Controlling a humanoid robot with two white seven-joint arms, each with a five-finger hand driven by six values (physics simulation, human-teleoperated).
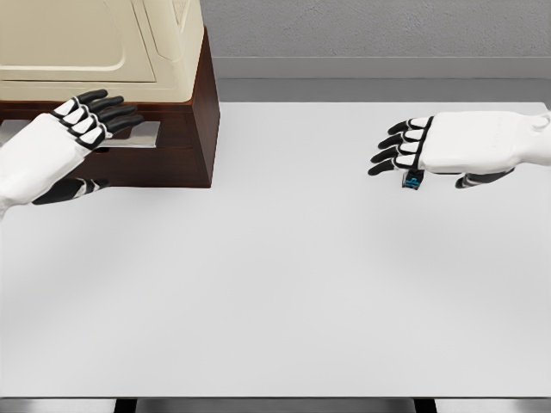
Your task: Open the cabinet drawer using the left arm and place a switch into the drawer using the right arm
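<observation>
I take the cabinet (172, 103) as my landmark; it stands at the far left corner of the table (284, 284), a dark wooden base with a cream body on top. My left hand (82, 125) sits against the cabinet's front, fingers stretched flat and together toward the pale drawer front (138, 133); they look released, closed on nothing, though I cannot tell whether the tips touch it; the thumb hangs below, apart from the fingers. The drawer seems shut or barely out from here; I judge it stiff and rigid, sliding straight on runners, so a hooked grip on its front edge or under its lip should serve better than a flat push; I see no clear handle.

Well to the right of the cabinet, across bare table, my right hand (448, 146) hovers palm down, fingers extended and loosely spread, gripping nothing. The switch (413, 179) lies just beneath its fingers, a tiny dark block with a blue face; whether the hand touches it I cannot say. I judge it light, hard and smooth, likely to skid or tip if nudged; a pinch across its two short sides between thumb and forefinger looks safest; a whole-hand grab would probably knock it away.
</observation>
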